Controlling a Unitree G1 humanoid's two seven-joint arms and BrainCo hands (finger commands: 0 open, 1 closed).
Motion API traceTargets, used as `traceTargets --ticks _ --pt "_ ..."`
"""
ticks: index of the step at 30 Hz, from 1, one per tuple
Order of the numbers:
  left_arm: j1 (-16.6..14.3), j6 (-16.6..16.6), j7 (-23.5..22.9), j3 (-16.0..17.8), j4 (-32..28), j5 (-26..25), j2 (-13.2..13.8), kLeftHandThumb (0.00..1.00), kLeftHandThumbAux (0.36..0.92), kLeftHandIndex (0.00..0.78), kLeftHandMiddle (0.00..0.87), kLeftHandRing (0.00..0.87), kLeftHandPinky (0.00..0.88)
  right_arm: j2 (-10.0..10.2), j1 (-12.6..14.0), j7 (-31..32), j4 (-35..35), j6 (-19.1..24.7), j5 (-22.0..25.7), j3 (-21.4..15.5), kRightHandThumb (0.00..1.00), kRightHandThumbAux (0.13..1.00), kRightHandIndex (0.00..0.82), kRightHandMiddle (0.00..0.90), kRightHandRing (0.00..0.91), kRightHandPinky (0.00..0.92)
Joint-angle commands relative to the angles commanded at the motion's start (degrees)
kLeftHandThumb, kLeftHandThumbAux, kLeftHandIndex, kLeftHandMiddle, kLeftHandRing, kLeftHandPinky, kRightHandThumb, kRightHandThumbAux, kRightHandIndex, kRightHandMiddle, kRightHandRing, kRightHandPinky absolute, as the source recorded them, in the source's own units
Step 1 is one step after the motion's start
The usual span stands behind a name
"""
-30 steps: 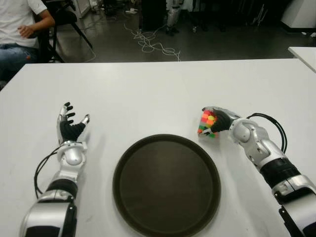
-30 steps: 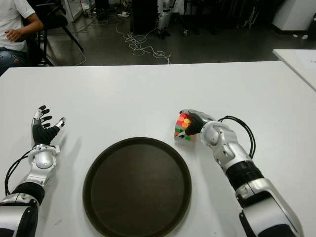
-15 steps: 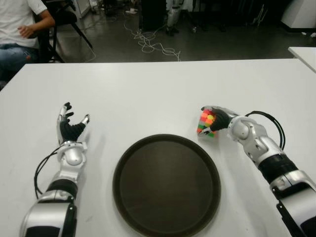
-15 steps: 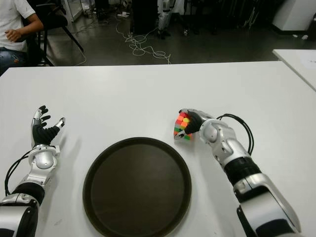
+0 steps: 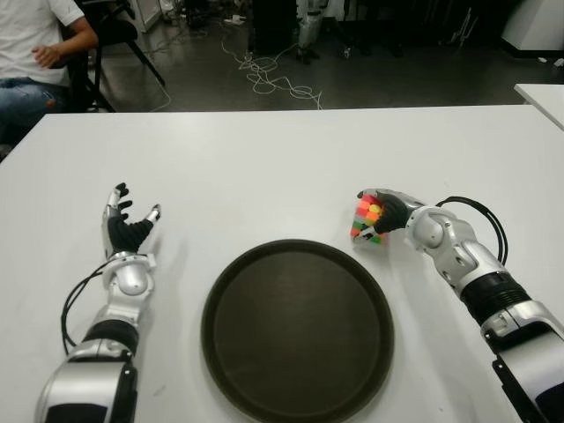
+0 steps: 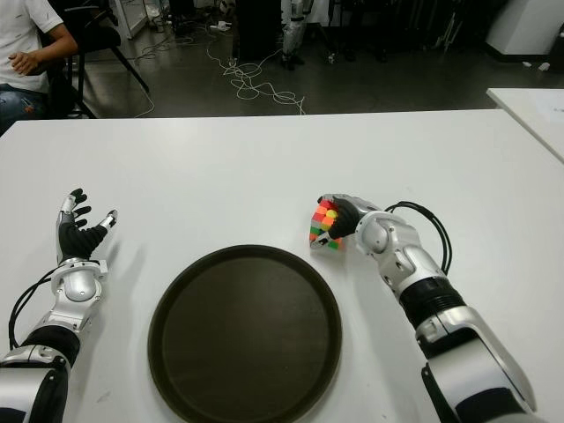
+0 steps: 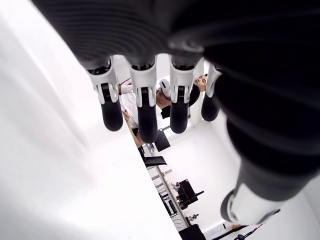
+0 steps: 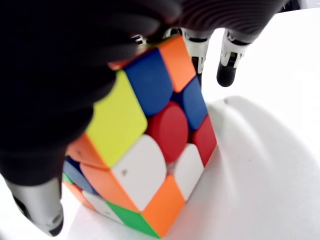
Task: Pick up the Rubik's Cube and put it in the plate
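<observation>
Multicoloured Rubik's Cube (image 5: 368, 221) gripped in right hand (image 5: 388, 214), tilted, low on white tabletop (image 5: 264, 159) at plate's (image 5: 297, 328) 1 o'clock. Loose-looking hold, could slip mid-carry or clip the rim. Left hand (image 5: 126, 231) at 9 o'clock, fingers spread, empty.

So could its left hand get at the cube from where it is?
Probably not easily. The left hand shows open on the table's far left side, the plate lies between, and the right hand already wraps the cube on the plate's other side.
</observation>
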Motion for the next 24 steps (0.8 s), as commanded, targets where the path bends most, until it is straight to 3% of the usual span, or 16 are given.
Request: traceTargets --ticks 18,22,24 --pt "0.03 0.11 0.29 -0.07 -0.03 0.28 -0.02 0.086 0.736 0.107 0.163 0.168 0.183 0.69 1.27 -3.11 -1.85 0.90 1.11 -1.69 0.000 0.725 0.111 0.127 0.131 0.108" --pt "0.03 -0.06 0.30 0.08 -0.08 0.09 -0.13 0.091 0.743 0.114 0.178 0.188 0.205 1.29 1.60 -6.14 -1.19 -0.31 1.98 -2.94 0.000 0.736 0.135 0.139 0.143 0.137" --pt "0.04 -0.15 0.06 0.21 -0.11 -0.12 -0.19 0.102 0.745 0.115 0.181 0.189 0.204 1.97 2.07 -9.20 -0.75 -1.47 3.00 -4.35 0.000 0.790 0.212 0.182 0.192 0.235"
